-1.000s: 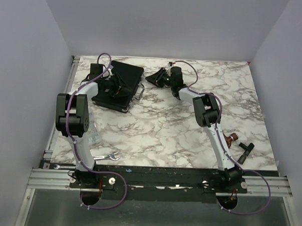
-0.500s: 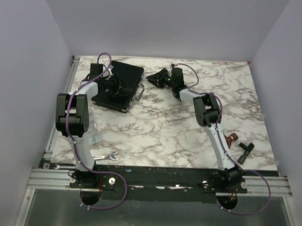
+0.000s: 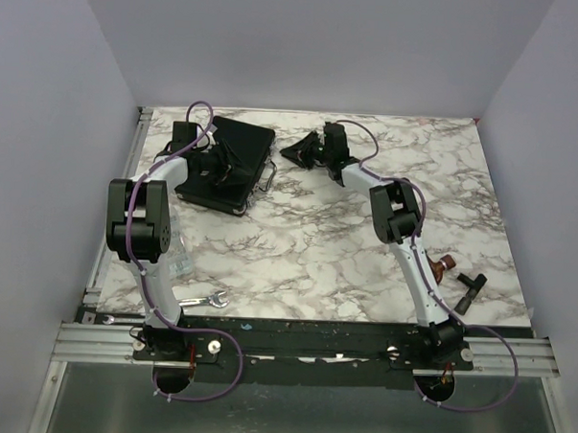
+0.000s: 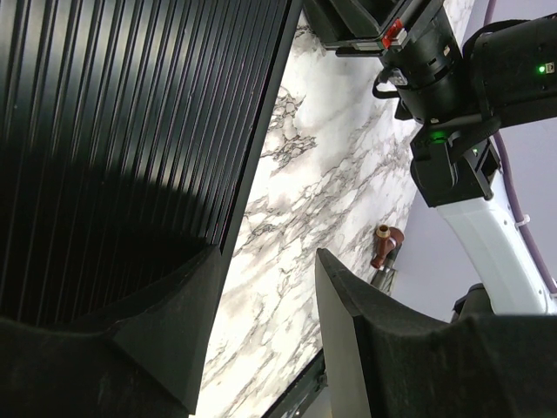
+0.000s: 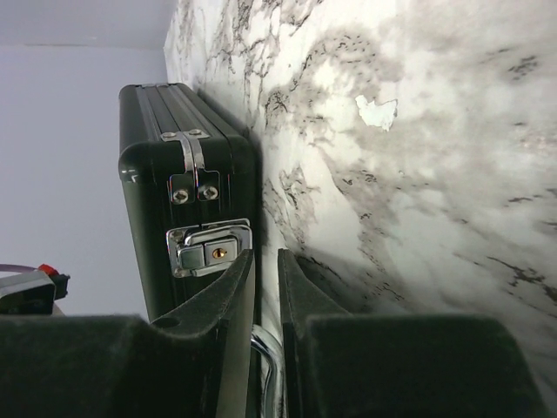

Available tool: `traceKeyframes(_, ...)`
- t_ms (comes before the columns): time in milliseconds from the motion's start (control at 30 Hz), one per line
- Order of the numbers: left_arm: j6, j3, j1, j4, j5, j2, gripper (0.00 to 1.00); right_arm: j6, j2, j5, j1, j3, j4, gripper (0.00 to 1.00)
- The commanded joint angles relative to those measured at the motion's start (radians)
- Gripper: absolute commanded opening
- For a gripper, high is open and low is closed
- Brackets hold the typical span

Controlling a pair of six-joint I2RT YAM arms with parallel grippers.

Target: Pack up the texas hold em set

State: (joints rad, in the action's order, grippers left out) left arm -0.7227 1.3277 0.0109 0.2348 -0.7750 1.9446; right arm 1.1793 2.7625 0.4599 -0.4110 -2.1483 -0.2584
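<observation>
You have one marble tabletop [image 3: 307, 246], the biggest thing here. Two arms stand at its near edge, the left arm [image 3: 135, 219] and the right arm [image 3: 408, 241], and both reach to the far side.

Your one black case [image 3: 246, 141] lies flat at the far left of the tabletop with its lid down.

Your left gripper [image 4: 268, 261] is over the right edge of the case. Its two fingers are spread apart. One is over the ribbed lid and the other is over bare tabletop, with nothing held between them.

Your right gripper [image 5: 265, 257] is low by the tabletop, near the case and facing its handle side. Its two fingers are squeezed almost together, with only a thin slit left.

Through that slit you see one silver handle [image 5: 268, 366]. You cannot tell if the fingers touch it.

One silver wrench [image 3: 207, 298] lies near the base of the left arm. One brown tap-shaped piece [image 3: 442, 266] lies by the right arm, and one small black piece [image 3: 470, 287] lies just beside it.

One silver latch [image 5: 209, 248] is on the side of the case.
</observation>
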Motion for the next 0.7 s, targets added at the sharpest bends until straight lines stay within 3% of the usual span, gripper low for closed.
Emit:
traceKeyframes(0, 0.032, 0.004, 0.003, 0.043, 0.063, 0.005, 0.48, -0.053, 0.095, -0.046, -0.009, 0.018, 0.165, 0.19)
traceKeyframes(200, 0.032, 0.005, 0.003, 0.045, 0.062, 0.01, 0.48, -0.058, 0.041, -0.005, -0.009, 0.108, 0.09, 0.25)
traceKeyframes(300, 0.031, 0.005, 0.003, 0.043, 0.063, 0.008, 0.48, -0.057, -0.03, 0.033, -0.011, 0.253, -0.006, 0.36)
traceKeyframes(667, 0.028, 0.004, 0.003, 0.043, 0.068, 0.008, 0.48, -0.079, -0.286, 0.149, -0.068, 0.753, -0.285, 0.59)
